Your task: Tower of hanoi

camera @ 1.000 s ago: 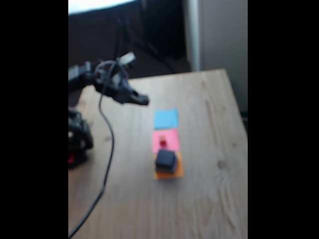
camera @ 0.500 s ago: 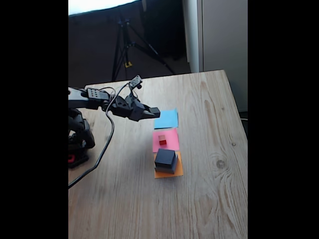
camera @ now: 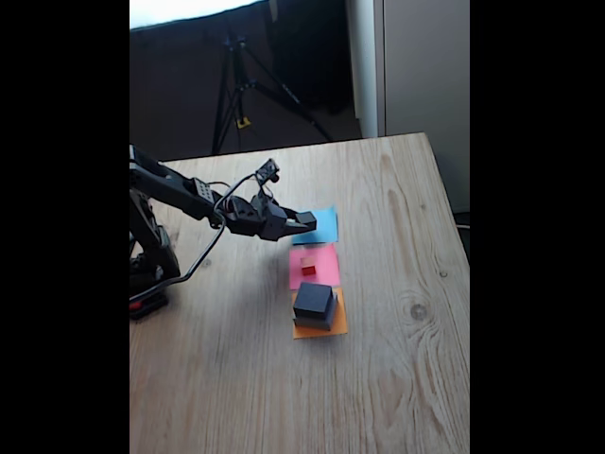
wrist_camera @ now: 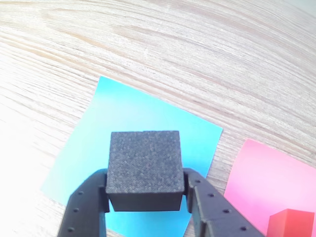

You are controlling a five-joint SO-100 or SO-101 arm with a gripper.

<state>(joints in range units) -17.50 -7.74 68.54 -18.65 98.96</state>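
Note:
My gripper [wrist_camera: 144,190] is shut on a small black block [wrist_camera: 144,165] and holds it above the blue paper square [wrist_camera: 133,118]. In the fixed view the gripper [camera: 301,224] reaches from the left over the blue square [camera: 323,225]. The tiny red cube [camera: 308,268] sits on the pink square [camera: 314,265]; its corner [wrist_camera: 291,223] shows at the bottom right of the wrist view. A stack of two dark blocks [camera: 314,305] stands on the orange square [camera: 321,327].
The arm's base [camera: 148,270] stands at the left table edge with a cable looping beside it. A tripod [camera: 241,85] stands behind the wooden table [camera: 397,369]. Bare wood lies to the right and in front of the squares.
The arm has stretched further right and lowered, bringing the gripper from left of the blue square to over it. The blocks on the pink and orange squares have not moved.

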